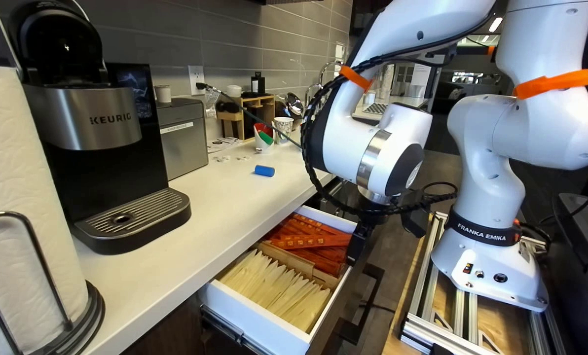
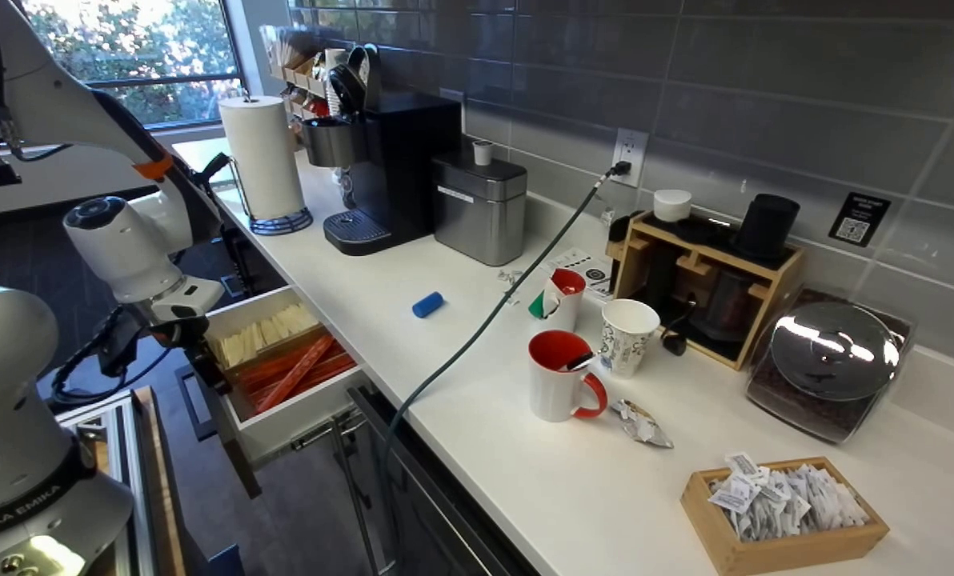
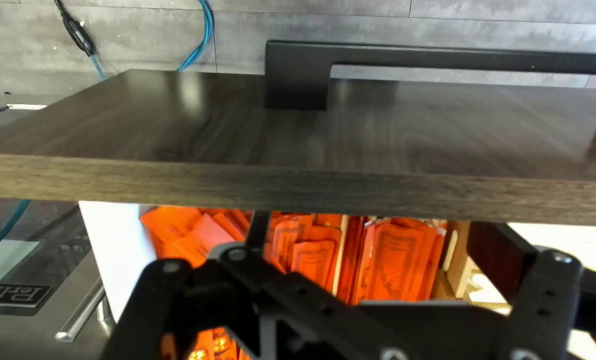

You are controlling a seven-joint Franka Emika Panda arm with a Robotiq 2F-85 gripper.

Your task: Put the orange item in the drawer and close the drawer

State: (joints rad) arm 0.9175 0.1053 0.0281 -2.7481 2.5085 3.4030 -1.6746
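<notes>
Although the orange strip (image 1: 313,240) already lies in the drawer (image 1: 254,315), the drawer itself stands pulled out from under the counter (image 1: 215,222); the strip rests slantwise on top of packed orange packets (image 3: 398,260), across a wooden divider (image 1: 304,266) from a row of pale beige slips (image 1: 276,291). Over the drawer's front edge hangs the gripper (image 3: 375,222); in the wrist view its two fingers (image 3: 498,255) stand wide apart, with hold of nothing; their tips are just beside the inner edge of the dark front panel (image 3: 298,130), though whether they touch it I cannot tell; a black handle (image 3: 428,55) juts from the panel's outer face. On the counter a short blue piece (image 1: 264,170) lies on its side; the coffee machine (image 1: 91,123) stands between a roll of paper towels (image 1: 25,207) and a metal box (image 1: 183,143); farther along, a white mug (image 2: 553,392) with a red inside and a red handle stands near a patterned paper cup (image 2: 627,340) and a second red-lined mug (image 2: 567,308); a crumpled silver wrapper (image 2: 643,424) lies just beside the first mug; a small wooden shelf (image 2: 765,312) stands by the wall; a wooden box (image 2: 813,550) filled with white packets (image 2: 793,500) sits well apart from the drawer; a dark cable (image 2: 485,326) runs from the wall outlet (image 2: 629,148) across the counter and down over its edge.
</notes>
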